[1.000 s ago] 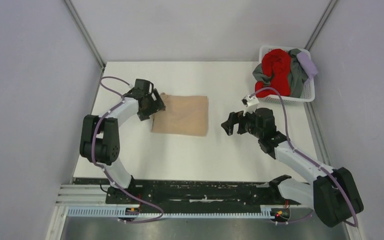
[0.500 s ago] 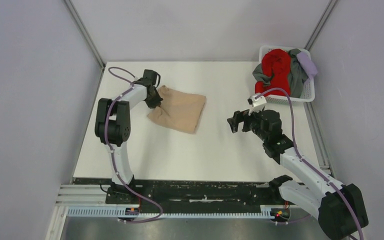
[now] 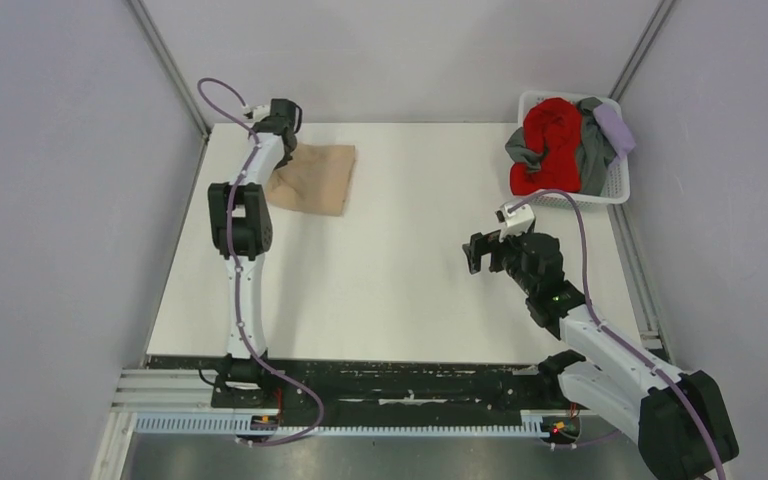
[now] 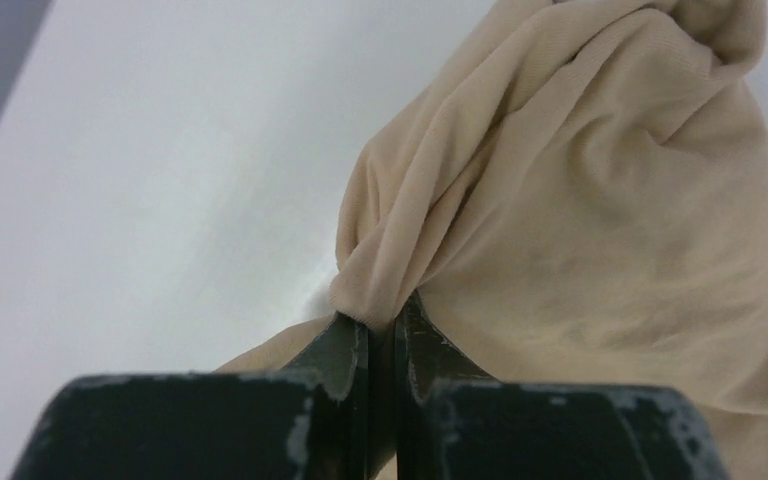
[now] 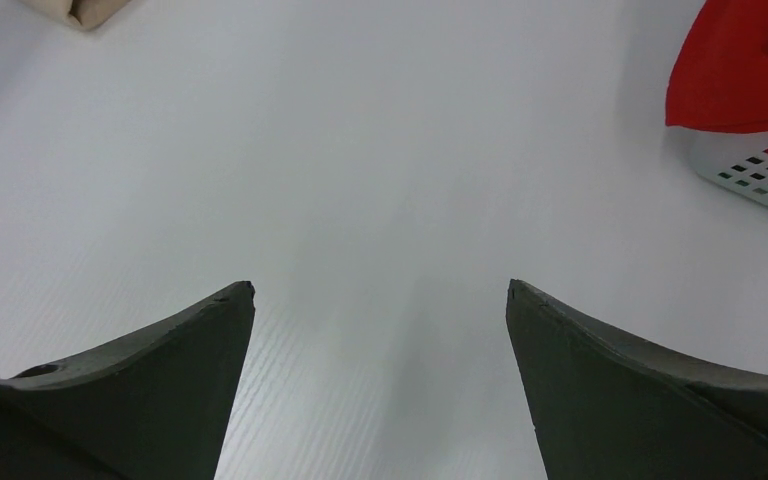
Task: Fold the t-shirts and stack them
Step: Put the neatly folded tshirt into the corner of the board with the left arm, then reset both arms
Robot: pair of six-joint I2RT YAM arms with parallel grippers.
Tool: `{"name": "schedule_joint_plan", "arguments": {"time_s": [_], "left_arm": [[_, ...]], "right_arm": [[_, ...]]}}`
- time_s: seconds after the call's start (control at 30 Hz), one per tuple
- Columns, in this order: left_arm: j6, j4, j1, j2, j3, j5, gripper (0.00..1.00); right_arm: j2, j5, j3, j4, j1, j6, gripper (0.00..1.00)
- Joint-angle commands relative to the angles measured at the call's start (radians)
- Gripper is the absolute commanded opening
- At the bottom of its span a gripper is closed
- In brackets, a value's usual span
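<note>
Folded tan t-shirt (image 3: 312, 180) is being pinched tight by left gripper (image 4: 382, 318); right gripper (image 5: 380, 290) is being held spread, empty; shirts (image 3: 552, 135) in basket (image 3: 605, 193) pending.

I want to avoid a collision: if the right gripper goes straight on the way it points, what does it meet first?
Probably the bare table, which fills the view ahead of the open right gripper. The tan shirt and the basket lie off to either side.

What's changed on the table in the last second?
The left gripper shut on the tan shirt and dragged it to the far-left corner of the table. The right gripper edged right, open and empty. The basket stayed put.
</note>
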Motion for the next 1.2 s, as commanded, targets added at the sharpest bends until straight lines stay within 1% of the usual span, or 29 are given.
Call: {"name": "schedule_joint_plan", "arguments": {"time_s": [0.0, 0.1, 0.23, 0.27, 0.3, 0.33, 0.37, 0.4, 0.43, 0.57, 0.63, 0.73, 0.8, 0.93, 0.97, 1.07, 1.17], "left_arm": [[0.159, 0.008, 0.077, 0.021, 0.11, -0.101, 0.02], [0.218, 0.062, 0.123, 0.034, 0.141, -0.102, 0.03], [0.213, 0.072, 0.164, 0.053, 0.181, -0.087, 0.06], [0.217, 0.081, 0.17, 0.057, 0.188, -0.084, 0.07], [0.219, 0.082, 0.176, 0.064, 0.203, -0.085, 0.11], [0.218, 0.076, 0.18, 0.067, 0.213, -0.085, 0.19], [0.214, 0.068, 0.184, 0.067, 0.222, -0.082, 0.36], [0.212, 0.061, 0.185, 0.062, 0.224, -0.081, 0.75], [0.212, 0.059, 0.184, 0.054, 0.222, -0.079, 0.98], [0.205, 0.046, 0.183, -0.014, 0.218, -0.045, 1.0], [0.192, 0.034, 0.179, -0.07, 0.203, -0.003, 1.0], [0.173, 0.031, 0.164, -0.187, 0.115, 0.112, 1.0], [0.137, 0.032, 0.144, -0.284, 0.021, 0.167, 1.0], [-0.001, 0.054, 0.096, -0.494, -0.253, 0.26, 1.0], [-0.023, 0.083, 0.056, -0.562, -0.347, 0.28, 1.0], [-0.09, 0.221, -0.016, -0.771, -0.656, 0.312, 1.0], [-0.158, 0.42, -0.07, -1.002, -0.966, 0.427, 1.0]], "right_arm": [[-0.014, 0.089, -0.007, 0.072, -0.002, -0.05, 0.99], [-0.001, 0.1, -0.005, 0.072, -0.002, -0.058, 0.99], [0.026, 0.12, 0.0, 0.072, -0.003, -0.076, 0.99], [0.03, 0.123, 0.002, 0.071, -0.003, -0.079, 0.99], [0.033, 0.122, 0.004, 0.069, -0.004, -0.08, 0.99], [0.036, 0.124, 0.004, 0.069, -0.004, -0.081, 0.99], [0.038, 0.131, 0.004, 0.067, -0.003, -0.08, 0.99], [0.04, 0.138, 0.004, 0.066, -0.004, -0.078, 0.99], [0.039, 0.148, 0.005, 0.064, -0.004, -0.074, 0.99], [0.03, 0.176, 0.001, 0.066, -0.004, -0.051, 0.99], [0.022, 0.223, -0.004, 0.073, -0.003, -0.01, 0.99], [0.014, 0.281, -0.023, 0.105, -0.006, 0.045, 0.99], [0.01, 0.274, -0.047, 0.13, -0.011, 0.078, 0.99], [0.012, 0.232, -0.079, 0.144, -0.021, 0.137, 0.99], [0.01, 0.222, -0.083, 0.136, -0.023, 0.137, 0.99], [-0.007, 0.197, -0.103, 0.134, -0.025, 0.131, 0.99], [-0.032, 0.19, -0.144, 0.158, -0.025, 0.128, 0.99]]}}
